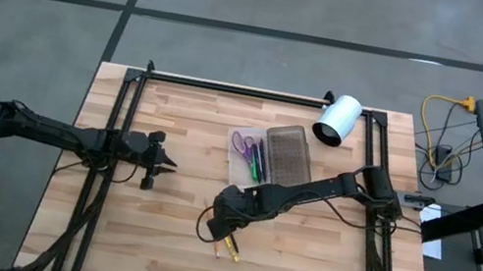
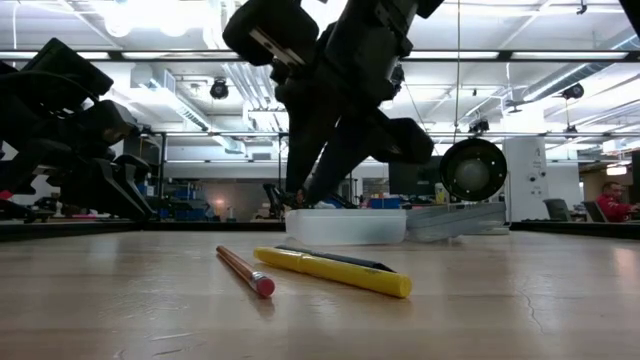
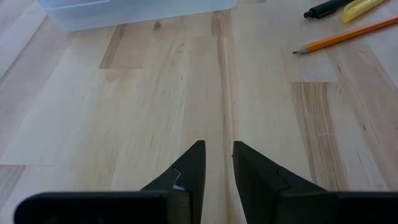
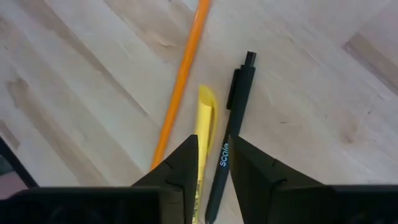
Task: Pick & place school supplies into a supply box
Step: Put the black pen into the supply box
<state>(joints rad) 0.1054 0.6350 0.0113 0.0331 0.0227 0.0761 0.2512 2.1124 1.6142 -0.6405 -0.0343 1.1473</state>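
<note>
Yellow pen [image 4: 203,130], black pen [image 4: 231,124] and orange pencil [image 4: 180,81] lie crowded near the surface's front edge, under the right gripper [image 4: 213,152], whose narrowly parted, empty fingers might nudge neighbours askew; supply box [image 1: 268,155] sits toward the back.

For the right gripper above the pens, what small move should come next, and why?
Probably lower the right gripper and close it on one pen. Its fingers stand slightly apart over the yellow pen and black pen, which lie side by side on the table beside the orange pencil, all outside the supply box. The left gripper waits apart.
</note>
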